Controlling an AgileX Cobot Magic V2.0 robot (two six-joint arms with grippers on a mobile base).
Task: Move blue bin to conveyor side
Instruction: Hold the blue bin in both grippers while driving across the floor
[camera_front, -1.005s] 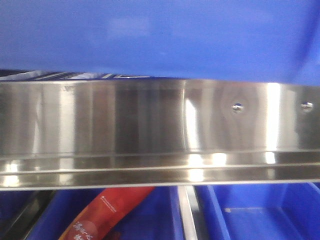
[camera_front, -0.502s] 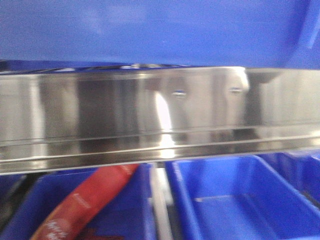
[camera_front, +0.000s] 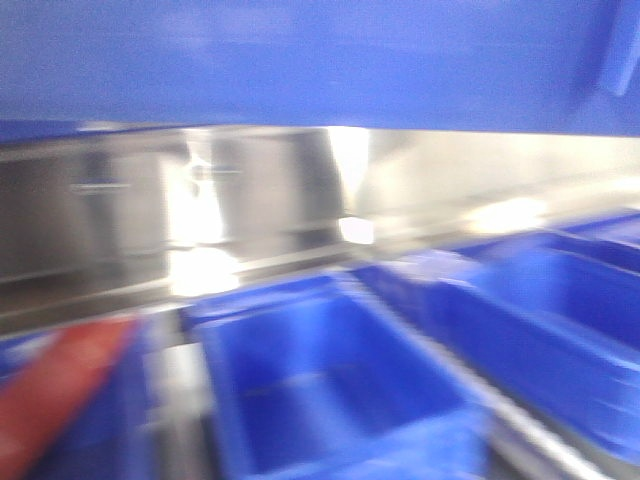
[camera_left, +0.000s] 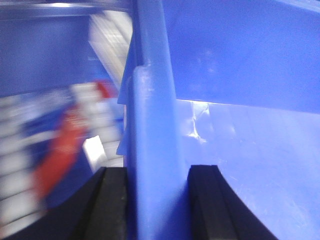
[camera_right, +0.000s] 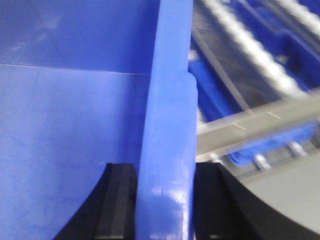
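The blue bin (camera_front: 300, 60) fills the top of the front view as a broad, smooth wall, blurred by motion. In the left wrist view its thick rim (camera_left: 150, 125) runs up between my black pads (camera_left: 112, 200), and my left gripper (camera_left: 157, 170) is shut on it. The right wrist view shows the opposite rim (camera_right: 167, 125) clamped the same way, with my right gripper (camera_right: 165, 167) shut on it. The bin's inner walls spread beside each rim. I cannot make out the conveyor side's dark belt in any view.
A shiny steel rail (camera_front: 270, 200) runs below the held bin. Under it stand other blue bins (camera_front: 330, 390), (camera_front: 580, 300), and a red packet (camera_front: 55, 390) lies at the lower left. Rollers (camera_right: 250, 45) and a grey frame bar (camera_right: 260, 120) lie right of the bin.
The front view has swung. The rail and lower bins slid left and tilted, the red packet went to the left edge, and more bins show at right. Blur has grown.
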